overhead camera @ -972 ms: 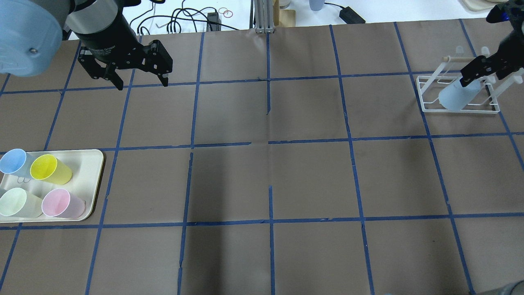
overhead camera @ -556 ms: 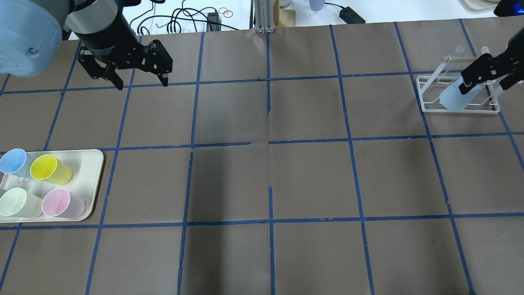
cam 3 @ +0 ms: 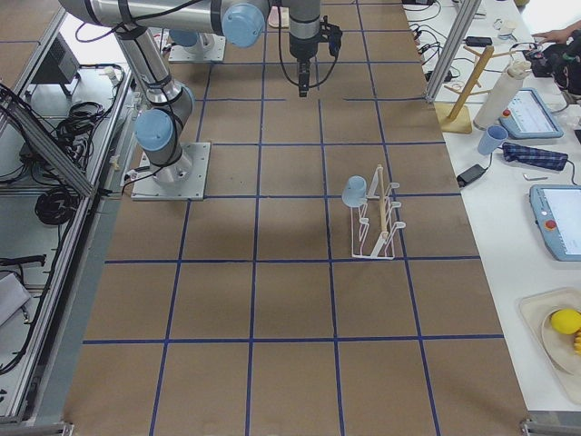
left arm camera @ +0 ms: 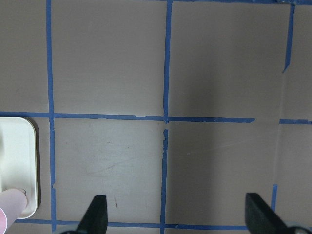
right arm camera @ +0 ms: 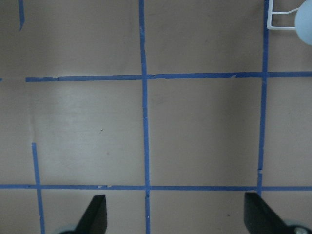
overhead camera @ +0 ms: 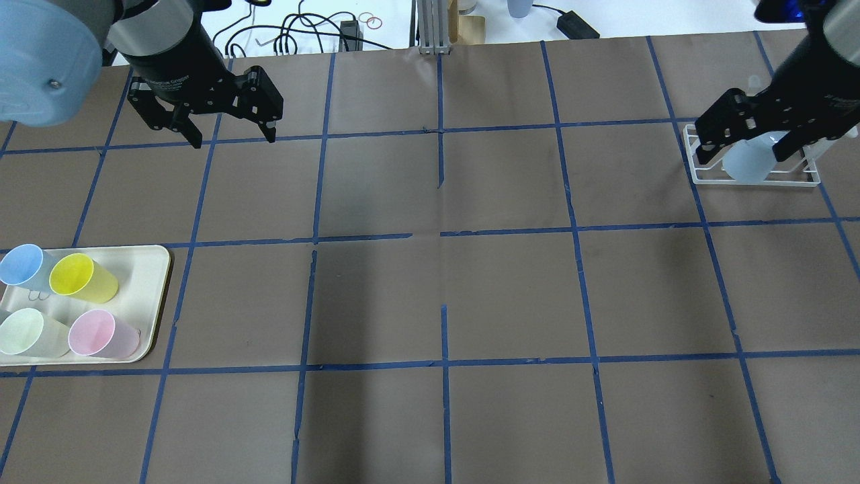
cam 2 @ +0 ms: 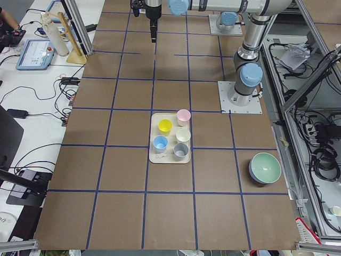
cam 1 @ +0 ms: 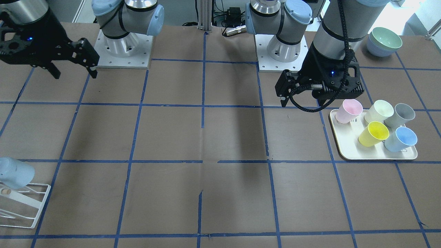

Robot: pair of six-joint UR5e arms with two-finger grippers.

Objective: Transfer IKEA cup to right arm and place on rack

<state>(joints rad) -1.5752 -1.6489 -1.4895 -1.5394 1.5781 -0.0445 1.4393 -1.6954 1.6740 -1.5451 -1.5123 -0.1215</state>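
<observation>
We see the right arm point(cam 1: 24, 12) has pulled up off the rack point(cam 3: 377, 227), leaving the IKEA cup point(cam 3: 353, 191) tilted on its prongs, so placement looks done; right gripper point(cam 1: 75, 74) jaws wide apart, empty, touching nothing, left gripper point(overhead camera: 234, 140) likewise apart, empty.

- The IKEA cup point(overhead camera: 744, 165) lies tilted in the rack point(overhead camera: 759, 182) at 2 o'clock.
- The right arm point(overhead camera: 816, 81) hangs well to the side of it, jaws spread.
- The left arm point(overhead camera: 175, 54) is at 10 o'clock, jaws spread.
</observation>
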